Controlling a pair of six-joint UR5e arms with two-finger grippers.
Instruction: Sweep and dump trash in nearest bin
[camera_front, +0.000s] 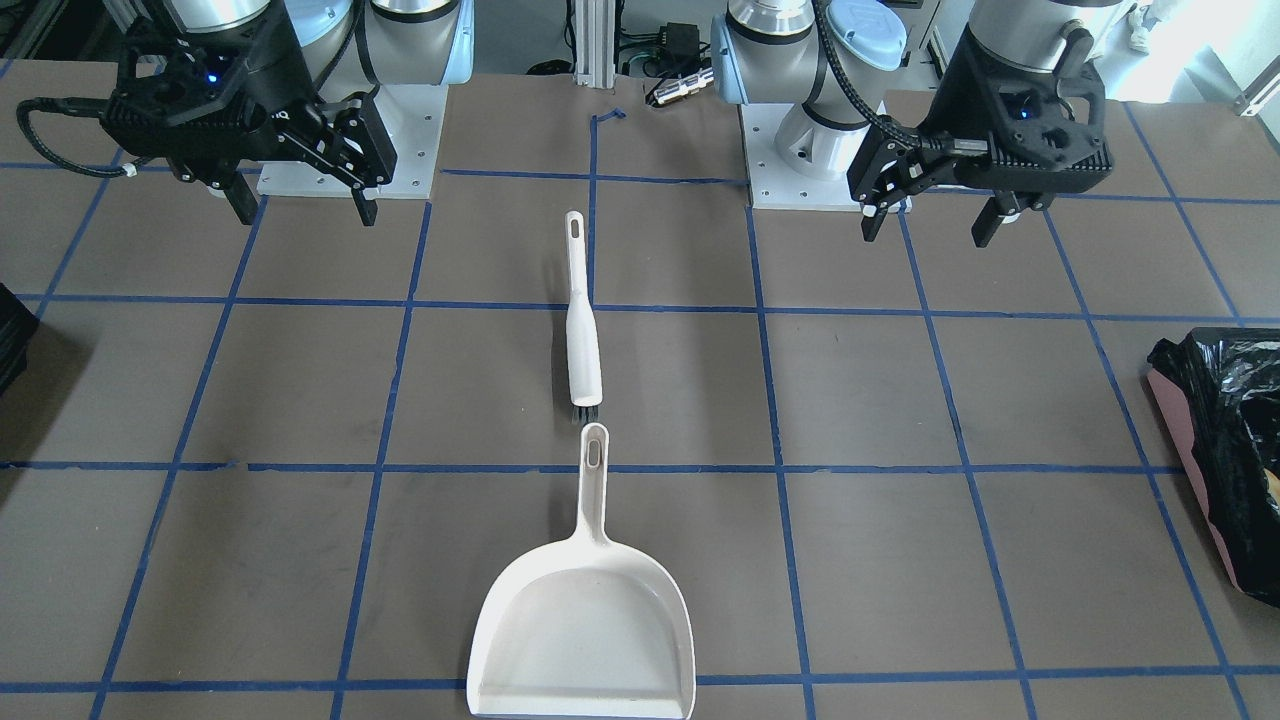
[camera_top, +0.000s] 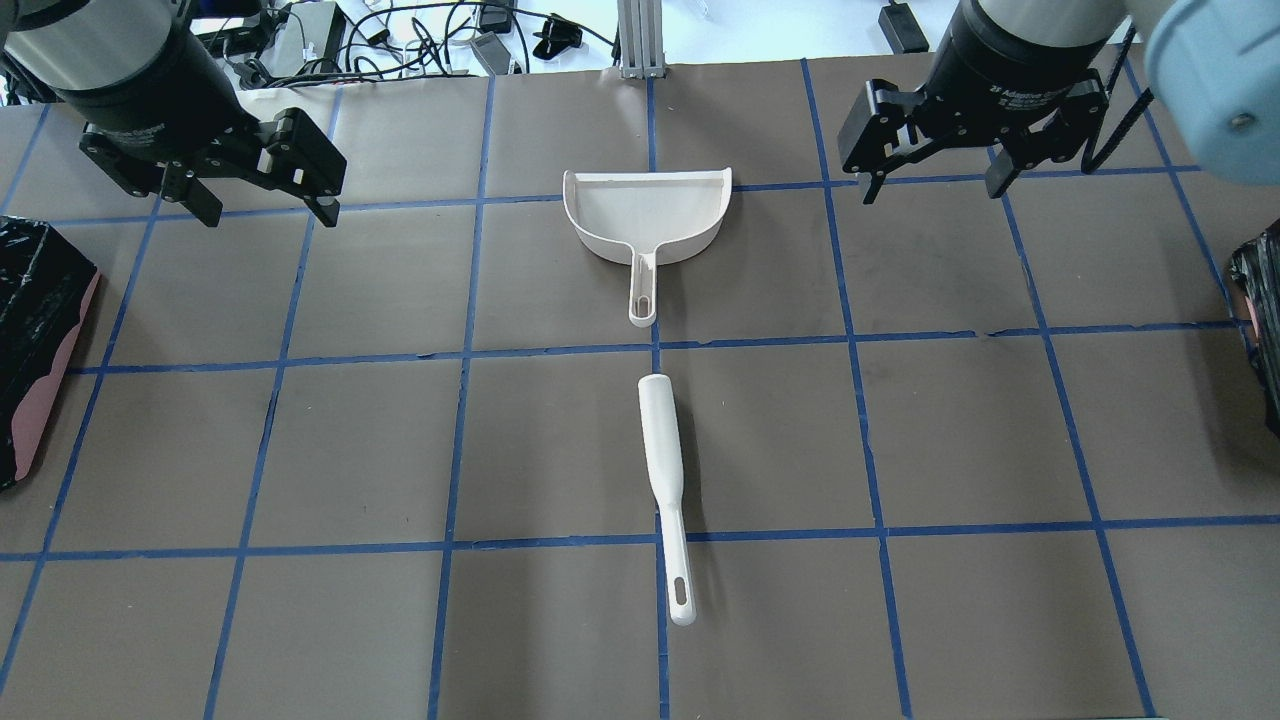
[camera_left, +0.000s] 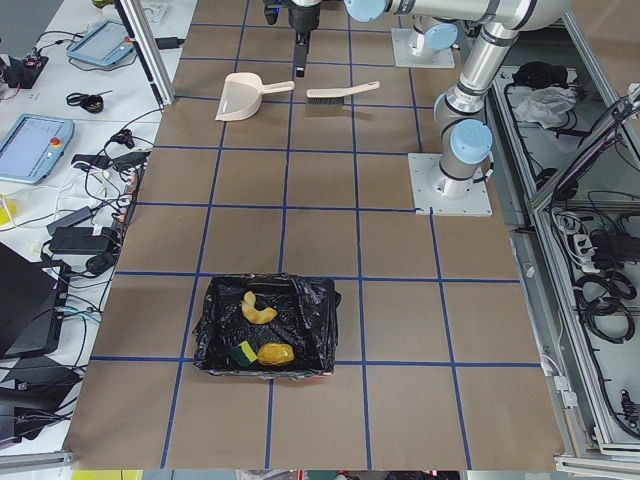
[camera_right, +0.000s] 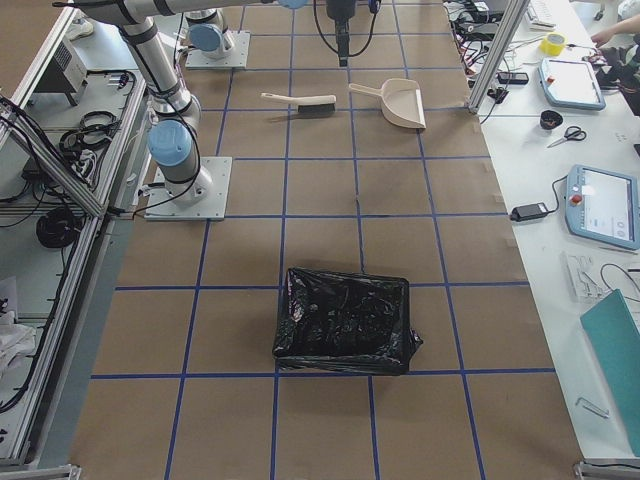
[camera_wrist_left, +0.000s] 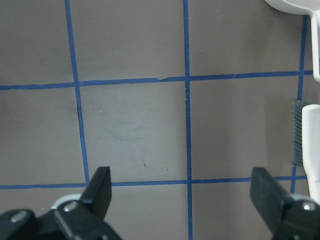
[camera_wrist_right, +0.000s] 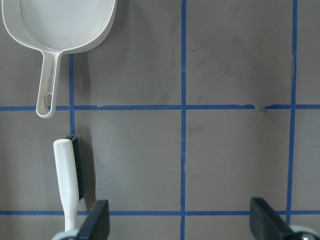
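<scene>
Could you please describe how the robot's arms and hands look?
Both arms are silver-grey tubes with pale blue joint caps. The left hand and right hand are black and angular, each with two slim fingers. A blue light glows on each black wrist mount, a black braided cable runs to the left one, and white lettering marks the right wrist collar.

table (camera_top: 350, 450): brown cover, blue tape grid. dustpan (camera_top: 645, 215) lies flat between left claw (camera_top: 270, 215) and right claw (camera_top: 933, 192), handle toward the robot. brush (camera_top: 664, 470) sits in line with it, robot-side of both claws, small gap to the pan handle. pink bin (camera_top: 40, 300) stands outboard of left claw, black-bagged container (camera_top: 1262, 330) outboard of right claw.
</scene>
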